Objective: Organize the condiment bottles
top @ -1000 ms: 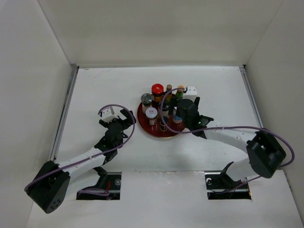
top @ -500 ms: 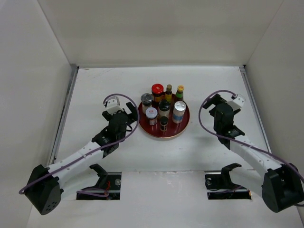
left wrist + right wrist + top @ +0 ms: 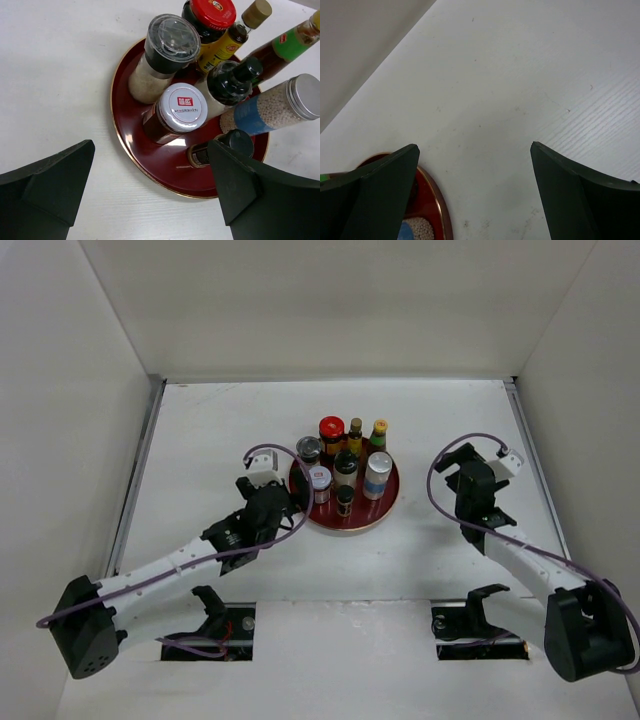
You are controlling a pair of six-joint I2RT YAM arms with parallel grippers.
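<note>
Several condiment bottles stand together on the red round tray (image 3: 385, 510): a red-capped jar (image 3: 332, 429), a brown-capped and a yellow-capped sauce bottle (image 3: 355, 428), a grey-lidded spice jar (image 3: 309, 449), a white-lidded jar (image 3: 319, 479), a black bottle (image 3: 346, 462), a blue-banded shaker (image 3: 377, 473) and a small dark jar (image 3: 344, 499). My left gripper (image 3: 297, 497) is open and empty at the tray's left rim (image 3: 125, 145), its right finger (image 3: 260, 195) beside the small dark jar (image 3: 235, 142). My right gripper (image 3: 455, 462) is open and empty over bare table, right of the tray.
White walls enclose the table on the left, back and right. The tray's edge (image 3: 437, 200) shows at the lower left of the right wrist view. Purple cables loop over both wrists.
My left gripper has moved right, up to the tray's left rim. My right gripper has pulled away from the bottles to the right and now sits apart from the tray.
</note>
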